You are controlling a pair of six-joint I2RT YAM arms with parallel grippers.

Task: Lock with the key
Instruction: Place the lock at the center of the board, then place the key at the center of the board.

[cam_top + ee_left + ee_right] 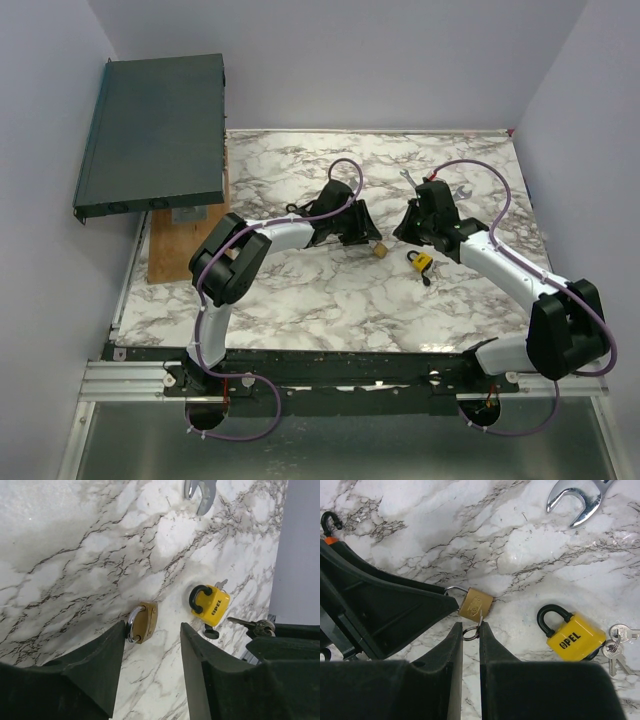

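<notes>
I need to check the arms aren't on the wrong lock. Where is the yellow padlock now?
In the top view the yellow padlock lies on the marble table near its middle, just right of the brass padlock, its keys beside it.

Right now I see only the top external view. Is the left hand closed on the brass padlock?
Observer: No. The left wrist view shows the left hand open, with the brass padlock between its fingertips and the shackle next to one finger.
Operator: Is there a key at this padlock?
Observer: The right wrist view shows a small key ring just below its body, in the narrow gap between the fingers of the right hand. Whether they pinch it, I cannot tell.
Operator: Are there other keys?
Observer: Yes, silver keys lie at the lower end of the yellow padlock.
</notes>
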